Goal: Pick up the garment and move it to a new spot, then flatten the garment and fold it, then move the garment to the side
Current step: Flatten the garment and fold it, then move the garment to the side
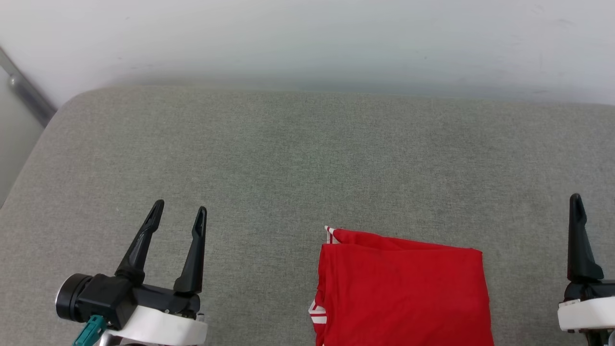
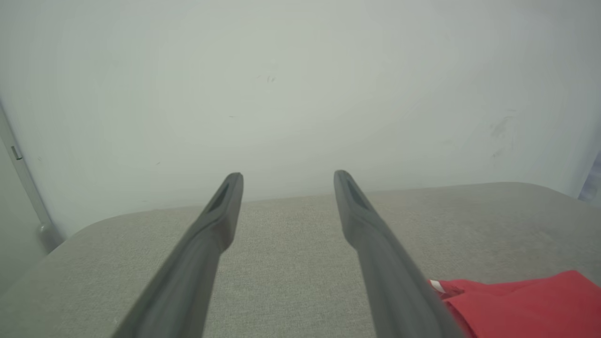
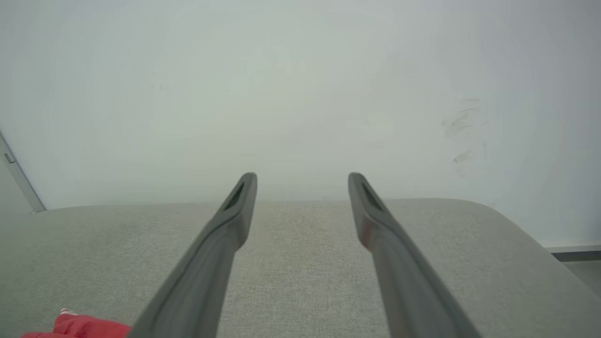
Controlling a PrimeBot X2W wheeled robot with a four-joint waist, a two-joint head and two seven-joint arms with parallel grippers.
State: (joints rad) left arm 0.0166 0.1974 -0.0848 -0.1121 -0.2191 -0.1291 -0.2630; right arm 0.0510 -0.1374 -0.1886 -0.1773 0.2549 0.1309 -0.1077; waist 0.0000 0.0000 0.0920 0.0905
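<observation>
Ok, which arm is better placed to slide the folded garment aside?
Right, probably: the garment lies right of centre, its edge nearer the open right end effector than the left end effector.

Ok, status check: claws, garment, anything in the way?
Left claw open, empty. Right claw open, empty. Garment looks folded, flat on grey cushion between them. No obstruction seen.

Held the left gripper low at the left, jaws spread wide, long dark fingers slanting up and slightly right from a white wrist. Held the right gripper low at the far right, likewise spread wide, one finger standing upright at the head view's edge.
</observation>
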